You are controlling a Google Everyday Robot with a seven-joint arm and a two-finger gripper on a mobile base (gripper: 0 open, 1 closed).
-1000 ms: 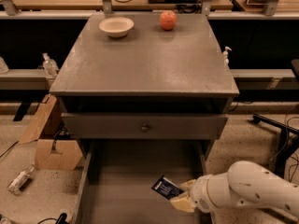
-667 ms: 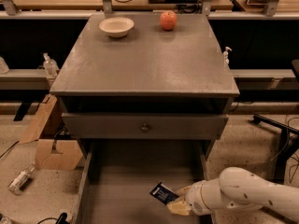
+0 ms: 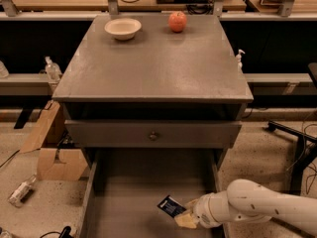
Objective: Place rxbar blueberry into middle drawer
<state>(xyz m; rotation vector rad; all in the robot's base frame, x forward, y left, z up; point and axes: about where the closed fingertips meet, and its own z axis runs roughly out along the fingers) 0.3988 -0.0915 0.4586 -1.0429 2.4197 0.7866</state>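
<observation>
The rxbar blueberry (image 3: pixel 171 206), a small dark flat bar with pale print, sits tilted over the front right of the open middle drawer (image 3: pixel 141 187). My gripper (image 3: pixel 185 215) reaches in from the right over the drawer's right wall and is opening at the bar's right end. Its yellowish fingertips (image 3: pixel 187 220) sit just below the bar. I cannot tell whether the bar touches the grey drawer floor. My white arm (image 3: pixel 257 209) fills the lower right corner.
A white bowl (image 3: pixel 123 28) and a red-orange apple (image 3: pixel 177 21) stand at the back of the cabinet top (image 3: pixel 153 68). The drawer front with a round knob (image 3: pixel 153 135) above is closed. A cardboard box (image 3: pixel 52 155) and a bottle (image 3: pixel 20 191) lie on the floor at left.
My gripper has moved the bar slightly left and lower, toward the front of the drawer. Bowl and apple have not moved.
</observation>
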